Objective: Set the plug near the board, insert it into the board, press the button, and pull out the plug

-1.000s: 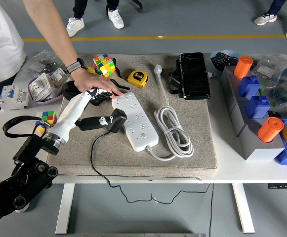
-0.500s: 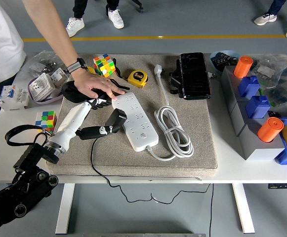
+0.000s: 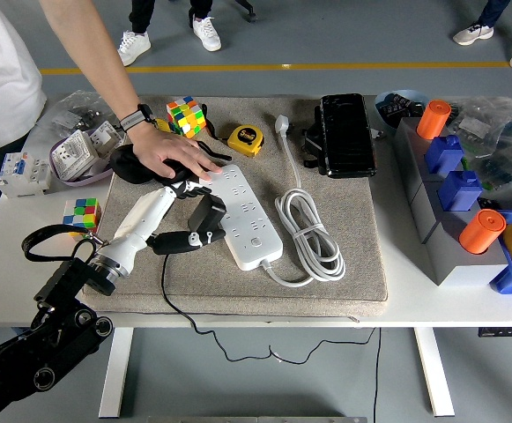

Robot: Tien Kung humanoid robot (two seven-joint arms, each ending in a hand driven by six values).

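A white power strip (image 3: 245, 214) lies diagonally on the grey mat (image 3: 344, 264). The black plug (image 3: 207, 213) stands on the strip's left edge, and its black cable (image 3: 165, 286) trails off the table's near edge. My left hand (image 3: 194, 216), at the end of a white forearm (image 3: 139, 225), is shut on the plug, with one dark finger (image 3: 181, 241) beneath it and the others above. A person's hand (image 3: 169, 150) presses down on the strip's far end, just beyond my fingers. The right arm is out of view.
The strip's own white cord (image 3: 308, 225) lies coiled to its right. A Rubik's cube (image 3: 183, 115), a yellow tape measure (image 3: 246, 138) and a black case (image 3: 345, 134) sit at the back. Another small cube (image 3: 85, 211) is at the left, and grey bins (image 3: 449, 233) with orange and blue parts at the right.
My left arm has come down slightly, with the plug still at the strip's left edge. The person's hand stays on the strip's far end.
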